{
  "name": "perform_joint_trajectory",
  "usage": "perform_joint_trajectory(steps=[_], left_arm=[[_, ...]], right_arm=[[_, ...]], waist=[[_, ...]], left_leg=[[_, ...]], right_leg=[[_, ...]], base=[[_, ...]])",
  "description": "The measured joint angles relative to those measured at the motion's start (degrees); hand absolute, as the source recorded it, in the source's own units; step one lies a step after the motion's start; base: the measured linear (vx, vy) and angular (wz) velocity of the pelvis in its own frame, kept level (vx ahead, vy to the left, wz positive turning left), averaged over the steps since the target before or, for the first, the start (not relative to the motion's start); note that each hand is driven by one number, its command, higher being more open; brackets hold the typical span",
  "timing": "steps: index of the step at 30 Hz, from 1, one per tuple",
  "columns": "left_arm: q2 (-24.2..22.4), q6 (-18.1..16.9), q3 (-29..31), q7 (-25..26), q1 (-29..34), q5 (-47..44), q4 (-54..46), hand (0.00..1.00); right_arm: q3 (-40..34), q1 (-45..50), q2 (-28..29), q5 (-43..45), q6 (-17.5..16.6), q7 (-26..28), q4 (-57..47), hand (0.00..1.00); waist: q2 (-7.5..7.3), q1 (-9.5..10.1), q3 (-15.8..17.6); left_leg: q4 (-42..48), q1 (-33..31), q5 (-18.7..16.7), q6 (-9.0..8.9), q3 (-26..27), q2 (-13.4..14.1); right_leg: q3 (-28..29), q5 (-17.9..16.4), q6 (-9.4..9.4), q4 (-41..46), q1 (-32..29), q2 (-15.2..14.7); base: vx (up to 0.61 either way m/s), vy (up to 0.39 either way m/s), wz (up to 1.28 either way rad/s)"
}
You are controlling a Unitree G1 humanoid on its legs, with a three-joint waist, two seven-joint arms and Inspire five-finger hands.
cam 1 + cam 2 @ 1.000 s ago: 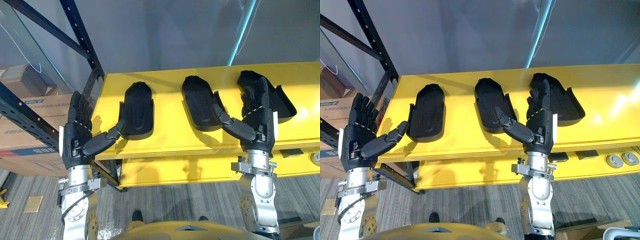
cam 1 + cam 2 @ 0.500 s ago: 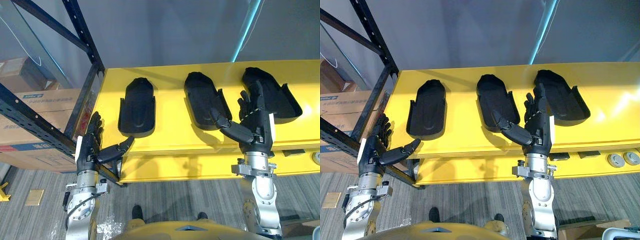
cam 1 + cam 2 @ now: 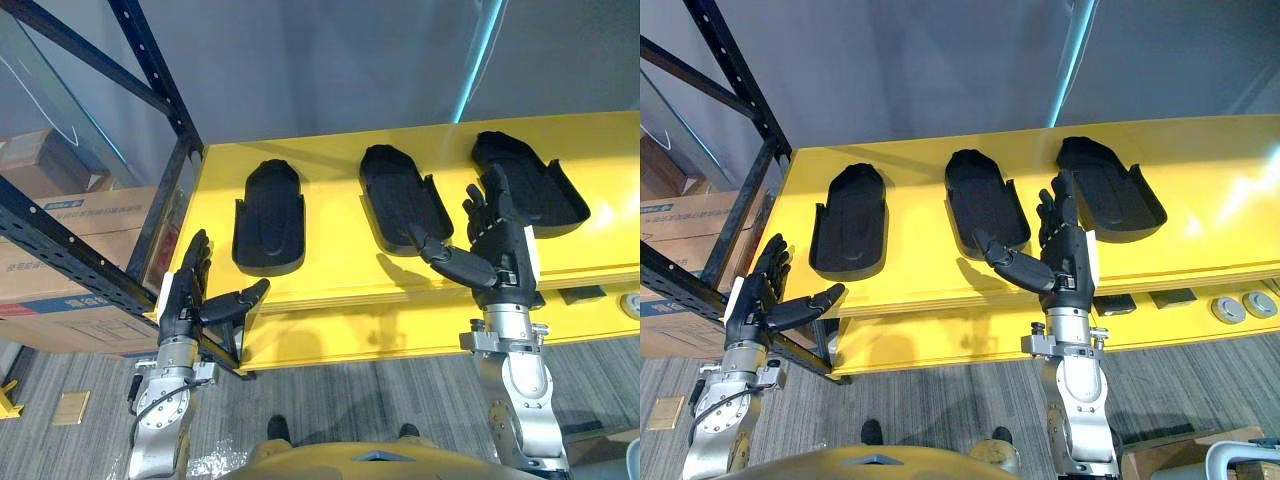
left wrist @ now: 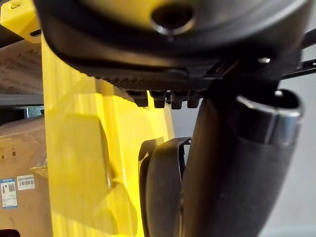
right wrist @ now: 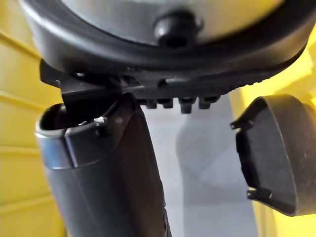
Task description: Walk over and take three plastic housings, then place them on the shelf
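- Left housing (image 3: 268,218), middle housing (image 3: 402,200) and right housing (image 3: 530,185) lie on the yellow shelf (image 3: 330,250), long axes pointing away from the robot.
- Right hand (image 3: 503,258) — fingers straight, empty — is nearest, just before the middle and right housings.
- Left hand (image 3: 182,300), spread and empty, is low by the shelf's left corner.

Three black housings lie in a row: one (image 3: 268,218) beyond the fingers (image 3: 198,255) of the left hand (image 3: 183,305), one (image 3: 400,198) beside the thumb of the right hand (image 3: 505,262), and one (image 3: 535,180) just past that hand's fingers (image 3: 490,200). Two yellow shelf boards show, an upper (image 3: 330,275) and a lower (image 3: 350,338). On the lower, right of the right fingers, sit two small dark blocks (image 3: 1110,304) (image 3: 1172,297) and two round grey discs (image 3: 1229,309) (image 3: 1261,300). Left of the left fingers, two cardboard boxes (image 3: 45,160) (image 3: 80,250) can be counted.
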Motion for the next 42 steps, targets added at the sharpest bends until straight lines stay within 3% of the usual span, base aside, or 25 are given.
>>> perform_joint_trajectory(steps=[5,13,19,22,30,37,42], left_arm=[[0.03,-1.19,0.03,3.51,-2.42,0.12,3.32,1.00],[1.23,-1.08,0.00,13.21,-8.27,1.54,9.67,1.00],[1.39,-0.81,-0.90,21.02,-9.83,9.97,11.49,1.00],[1.72,-0.14,-1.39,21.67,-10.00,12.54,11.14,1.00],[2.00,1.47,-2.16,19.90,-9.95,11.59,8.94,1.00],[1.13,1.49,-6.80,5.79,-5.84,4.52,0.15,1.00],[0.91,1.20,-5.46,1.21,-0.85,0.59,-7.85,1.00]], right_arm=[[-0.02,0.06,-0.31,0.06,0.00,0.49,0.03,1.00],[0.05,-0.15,-0.32,0.29,0.00,1.11,2.21,1.00],[0.31,-0.90,-0.32,0.54,0.00,1.02,2.20,1.00],[0.74,-0.98,-0.32,0.65,0.00,0.85,2.20,1.00],[1.77,-1.74,-0.29,0.66,0.00,0.87,2.19,1.00],[2.62,-1.72,1.28,0.30,-0.01,0.84,1.91,1.00],[2.14,-1.56,1.51,0.31,-0.05,0.36,1.37,1.00]], waist=[[0.20,-0.03,0.02],[0.21,-0.31,0.10],[-0.02,-1.43,1.05],[0.03,-1.41,1.35],[-0.02,-1.24,1.51],[-0.45,-1.46,1.79],[-0.42,-1.40,1.80]], left_leg=[[0.00,0.16,0.10,-0.12,0.52,0.00],[0.02,0.64,0.38,0.20,1.03,-0.01],[0.02,1.17,0.15,0.08,1.96,-0.01],[0.02,1.17,0.05,0.00,1.99,-0.01],[0.03,1.15,0.11,0.12,1.99,-0.03],[0.03,1.20,-0.04,0.07,2.10,0.00],[0.06,1.88,-0.20,-0.01,2.33,0.02]], right_leg=[[0.56,0.29,-0.11,-0.03,-0.15,0.00],[1.04,0.66,0.25,0.02,-0.13,0.00],[2.05,0.60,0.04,0.00,-0.19,0.00],[2.08,0.61,0.03,0.00,-0.26,0.00],[2.08,0.78,0.27,0.01,-0.25,0.00],[2.10,0.77,0.27,-0.07,-0.18,0.03],[2.17,0.77,0.28,-0.10,0.34,0.04]], base=[[-0.01,0.002,-0.05],[0.00,0.001,-0.03],[-0.01,0.005,-0.07],[0.00,0.000,0.00],[0.00,0.000,0.00],[0.00,0.000,0.00],[0.00,0.000,-0.01]])
